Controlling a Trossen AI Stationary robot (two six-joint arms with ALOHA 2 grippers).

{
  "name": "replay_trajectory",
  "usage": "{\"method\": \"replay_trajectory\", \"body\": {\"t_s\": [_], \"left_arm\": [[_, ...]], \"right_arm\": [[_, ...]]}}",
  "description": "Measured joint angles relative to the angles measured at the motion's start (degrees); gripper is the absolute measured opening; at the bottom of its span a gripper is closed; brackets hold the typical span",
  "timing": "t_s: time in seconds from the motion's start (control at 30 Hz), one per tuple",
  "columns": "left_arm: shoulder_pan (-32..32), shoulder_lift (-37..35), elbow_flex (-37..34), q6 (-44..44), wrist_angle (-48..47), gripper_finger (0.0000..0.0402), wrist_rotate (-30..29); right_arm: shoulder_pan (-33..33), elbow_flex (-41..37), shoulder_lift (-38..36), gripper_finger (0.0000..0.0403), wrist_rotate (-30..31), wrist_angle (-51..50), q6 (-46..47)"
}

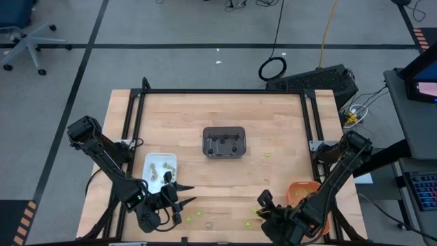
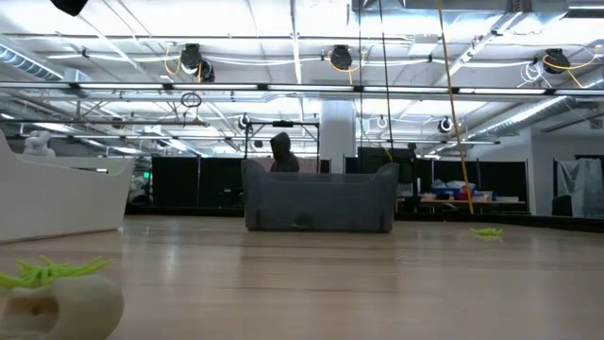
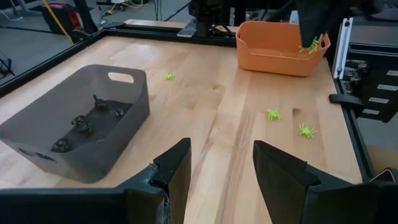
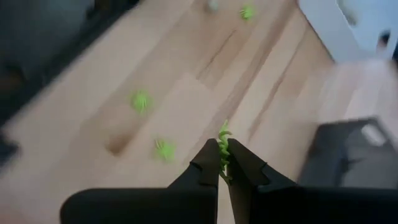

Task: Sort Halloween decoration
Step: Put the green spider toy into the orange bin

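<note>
centre: grey tray blocking | left: white tray standing | right: orange tray sitting | between: bare table lying open

You are looking down on a grey floor crossed by dark tape lines, with a blue wheeled office chair standing at the far left corner. A coiled black cable is lying beyond the table. At table height, white ceiling trusses are spanning a bright hall, and a white pillar is rising behind.
</note>
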Motion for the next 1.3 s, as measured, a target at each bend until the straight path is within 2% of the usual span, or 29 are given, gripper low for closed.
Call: {"method": "replay_trajectory", "body": {"t_s": [0.13,0.37,0.57,0.73,1.0,1.3], "left_arm": [[0.00,0.00,0.00,-0.28,0.10,0.0170,0.01],[0.00,0.00,0.00,-0.28,0.03,0.0170,0.00],[0.00,0.00,0.00,-0.22,0.01,0.0170,0.00],[0.00,0.00,0.02,-0.26,0.03,0.0170,0.00],[0.00,0.00,0.02,-0.30,0.02,0.0170,0.00],[0.07,0.00,0.04,-0.33,0.02,0.0170,0.00]], "right_arm": [[-0.11,0.00,0.12,0.0000,0.18,4.53,13.03],[-0.44,0.00,0.12,0.0000,-0.08,8.64,27.71],[-0.55,0.00,0.12,0.0000,-0.06,8.49,33.96],[-0.48,0.00,0.12,0.0000,-0.39,7.06,34.36],[-0.38,0.02,0.12,0.0000,-10.80,-2.89,36.29],[0.19,0.02,-0.32,0.0000,-24.90,-23.85,53.35]]}}
